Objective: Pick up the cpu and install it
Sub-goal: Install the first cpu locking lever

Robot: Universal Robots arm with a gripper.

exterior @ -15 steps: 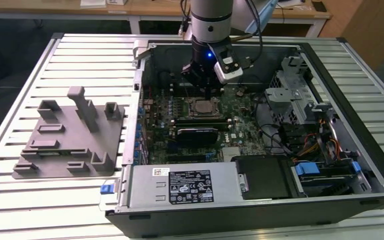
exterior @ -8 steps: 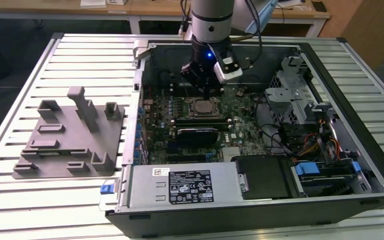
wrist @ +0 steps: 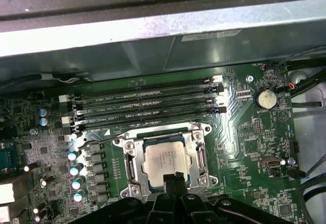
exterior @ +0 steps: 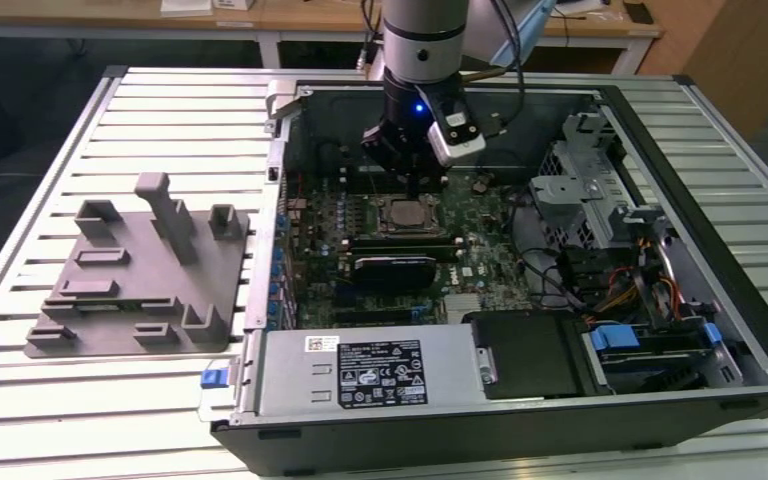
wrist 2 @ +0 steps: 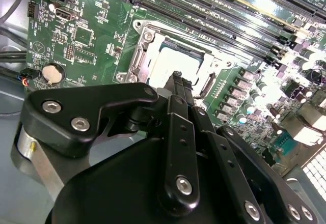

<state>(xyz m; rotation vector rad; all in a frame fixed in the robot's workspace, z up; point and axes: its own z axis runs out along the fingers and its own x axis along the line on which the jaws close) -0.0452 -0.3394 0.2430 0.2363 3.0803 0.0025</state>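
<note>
End effector [wrist: 174, 178], matte black, above flat square silvery cpu [wrist: 163, 158]

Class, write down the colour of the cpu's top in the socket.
The cpu is shiny silver-white, best seen in the first wrist view.

And there's the chip [wrist: 164, 158], lying flat and square inside the metal frame [wrist: 129, 164] of its socket on the green board [wrist: 244, 147]. The gripper [wrist: 173, 179] sits right over one edge of the chip, its dark fingers pressed together. Four long memory slots [wrist: 147, 103] run just beyond the socket, with a round coin battery [wrist: 265, 99] off to one side.
</note>
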